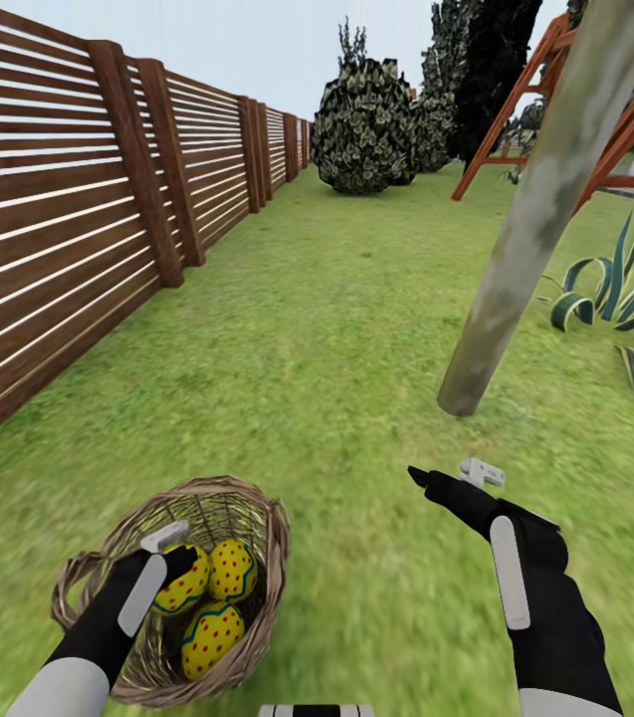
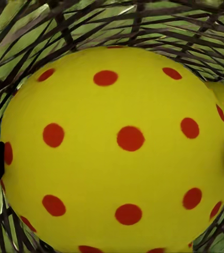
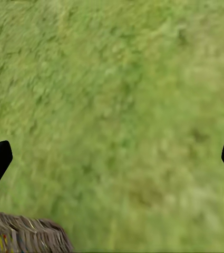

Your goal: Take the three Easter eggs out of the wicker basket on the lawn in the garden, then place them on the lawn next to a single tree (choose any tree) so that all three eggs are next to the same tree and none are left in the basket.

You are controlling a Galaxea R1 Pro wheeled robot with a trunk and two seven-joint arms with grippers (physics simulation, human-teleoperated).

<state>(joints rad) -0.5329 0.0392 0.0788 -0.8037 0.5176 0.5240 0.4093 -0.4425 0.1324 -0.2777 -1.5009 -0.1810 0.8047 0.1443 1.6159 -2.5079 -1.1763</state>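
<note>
Straddling egg (image 2: 117, 142) — left tool (image 1: 172, 553).

Simulated back garden of a home, seen outdoors in daylight. Ground was a broad lawn (image 1: 336, 329) of short green grass. A slatted brown wooden fence (image 1: 78, 209) w/ thick posts ran along the left side to the far end. Round leafy bushes (image 1: 364, 127) and dark cypresses (image 1: 491, 70) stood at the back. A red-brown wooden frame (image 1: 605, 129), prob. a swing set, stood at right, w/ a pale tree trunk (image 1: 545, 209) and a spiky striped plant (image 1: 620, 294) nearby.
</note>
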